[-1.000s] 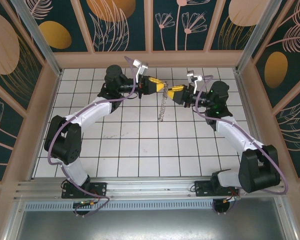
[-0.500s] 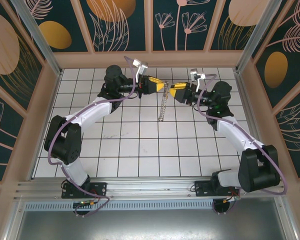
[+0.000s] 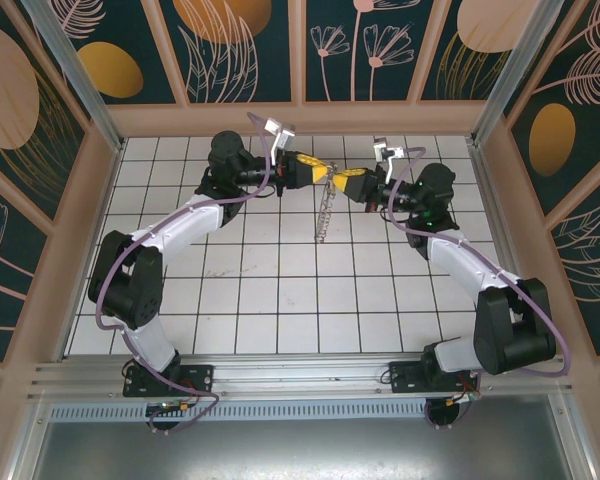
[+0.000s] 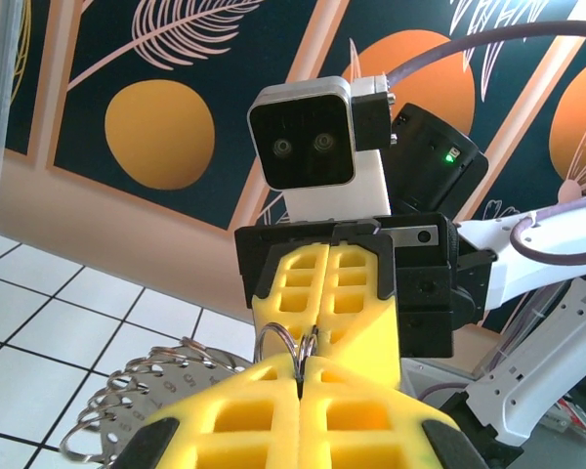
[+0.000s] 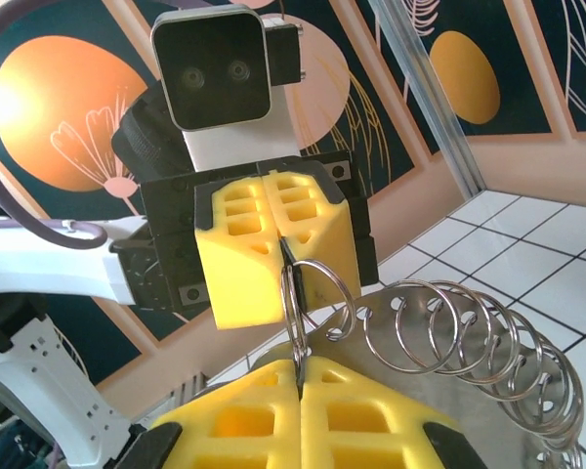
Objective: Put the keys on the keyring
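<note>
The keyring (image 3: 325, 212) hangs on edge above the back middle of the table. It is a flat silvery disc (image 5: 449, 401) with holes round its rim, fringed with many small wire rings (image 4: 127, 410). My left gripper (image 3: 324, 173) and right gripper (image 3: 339, 179) meet tip to tip over it. Both are shut on one small doubled wire ring (image 5: 317, 293) at its top. In the left wrist view that ring (image 4: 285, 344) bridges my left gripper (image 4: 303, 363) and the right gripper's pads (image 4: 356, 293). In the right wrist view my right gripper (image 5: 299, 366) faces the left pads (image 5: 239, 264). The keys are hidden.
White tiled floor (image 3: 280, 290) spreads under and in front of the arms. Wooden walls with dark floral panels (image 3: 240, 50) enclose the back and sides. An aluminium rail (image 3: 300, 375) runs along the near edge by the arm bases.
My right gripper has shut on the small ring. The left arm has stayed put, and the keyring still hangs below.
</note>
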### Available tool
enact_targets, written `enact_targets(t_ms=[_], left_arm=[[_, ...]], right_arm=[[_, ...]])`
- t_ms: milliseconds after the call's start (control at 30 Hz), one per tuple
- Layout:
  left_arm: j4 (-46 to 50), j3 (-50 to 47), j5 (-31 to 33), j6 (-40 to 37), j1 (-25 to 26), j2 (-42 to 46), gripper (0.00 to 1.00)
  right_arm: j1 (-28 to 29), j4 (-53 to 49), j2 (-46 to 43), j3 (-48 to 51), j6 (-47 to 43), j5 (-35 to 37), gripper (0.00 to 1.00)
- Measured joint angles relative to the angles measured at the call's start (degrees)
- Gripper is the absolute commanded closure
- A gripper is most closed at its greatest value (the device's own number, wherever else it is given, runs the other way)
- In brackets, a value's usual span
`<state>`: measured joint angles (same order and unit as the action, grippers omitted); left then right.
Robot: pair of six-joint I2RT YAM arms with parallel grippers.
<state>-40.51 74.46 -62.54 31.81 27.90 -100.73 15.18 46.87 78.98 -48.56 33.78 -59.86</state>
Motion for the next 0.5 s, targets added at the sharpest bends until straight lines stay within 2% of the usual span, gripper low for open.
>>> enact_targets(t_ms=[500], left_arm=[[0.00, -1.09, 0.02, 0.44, -0.46, 0.13, 1.00]], right_arm=[[2.34, 0.09, 2.38, 0.15, -1.05, 0.07, 1.00]])
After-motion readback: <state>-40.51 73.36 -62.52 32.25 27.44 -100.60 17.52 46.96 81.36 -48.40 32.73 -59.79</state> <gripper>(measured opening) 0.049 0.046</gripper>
